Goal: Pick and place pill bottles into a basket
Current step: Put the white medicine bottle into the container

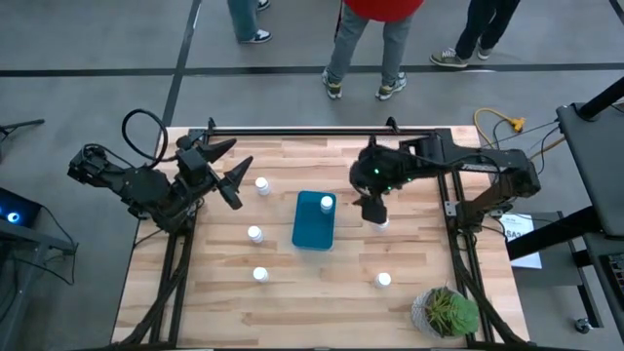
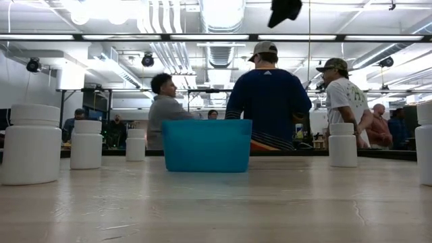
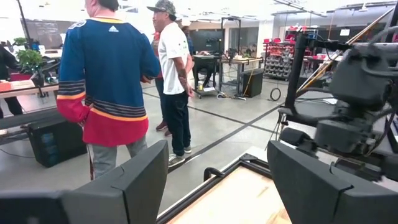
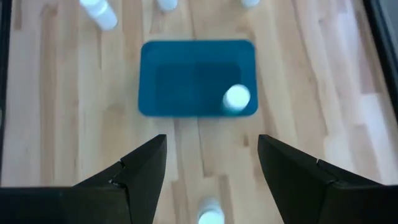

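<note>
Bottles are small, rigid, white plastic cylinders with caps; judged light, smooth and easy to tip. Grip across the body just below the cap, fingers vertical.

One bottle (image 1: pixel 326 204) lies inside the basket (image 1: pixel 312 232), at its far right corner. The basket stands at the table's (image 1: pixel 322 317) centre. Three bottles stand left of it: one (image 1: pixel 261 184) near the far edge, one (image 1: pixel 254 234) just beside it, one (image 1: pixel 259 275) toward the near edge. One (image 1: pixel 383 281) stands near the near right corner.

The right gripper (image 4: pixel 210 163) hangs released above a bottle (image 4: pixel 210 214) right of the basket. The left gripper (image 1: pixel 232 171) waits spread at the far left edge.

The high view hides most of that sixth bottle; the right wrist view crops it. Fill level cannot be determined.
</note>
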`<state>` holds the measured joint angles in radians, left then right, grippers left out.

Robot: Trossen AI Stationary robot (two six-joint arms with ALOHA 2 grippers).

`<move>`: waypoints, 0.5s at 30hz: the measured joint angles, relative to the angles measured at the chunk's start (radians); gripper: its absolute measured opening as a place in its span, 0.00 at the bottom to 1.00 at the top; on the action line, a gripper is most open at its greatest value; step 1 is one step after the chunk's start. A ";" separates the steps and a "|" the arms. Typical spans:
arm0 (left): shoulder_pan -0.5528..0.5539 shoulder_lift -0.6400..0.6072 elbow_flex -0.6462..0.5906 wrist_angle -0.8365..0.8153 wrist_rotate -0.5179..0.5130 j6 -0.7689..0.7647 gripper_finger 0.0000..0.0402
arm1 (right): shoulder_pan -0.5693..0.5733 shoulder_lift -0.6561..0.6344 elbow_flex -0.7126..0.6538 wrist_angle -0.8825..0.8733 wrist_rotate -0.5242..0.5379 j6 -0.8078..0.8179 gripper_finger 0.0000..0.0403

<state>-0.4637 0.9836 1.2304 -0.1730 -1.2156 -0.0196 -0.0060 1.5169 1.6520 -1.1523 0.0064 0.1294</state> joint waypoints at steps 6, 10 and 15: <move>0.000 0.000 0.000 0.000 0.000 0.000 0.64 | 0.081 -0.075 -0.113 0.004 0.055 0.055 0.60; 0.000 0.000 0.000 0.000 0.000 0.000 0.64 | 0.119 -0.127 -0.193 0.003 0.093 0.100 0.61; 0.000 0.002 0.000 0.000 0.000 0.000 0.64 | 0.126 -0.182 -0.288 0.004 0.102 0.118 0.61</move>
<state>-0.4638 0.9857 1.2304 -0.1726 -1.2156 -0.0196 0.1204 1.3349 1.3640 -1.1481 0.1085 0.2476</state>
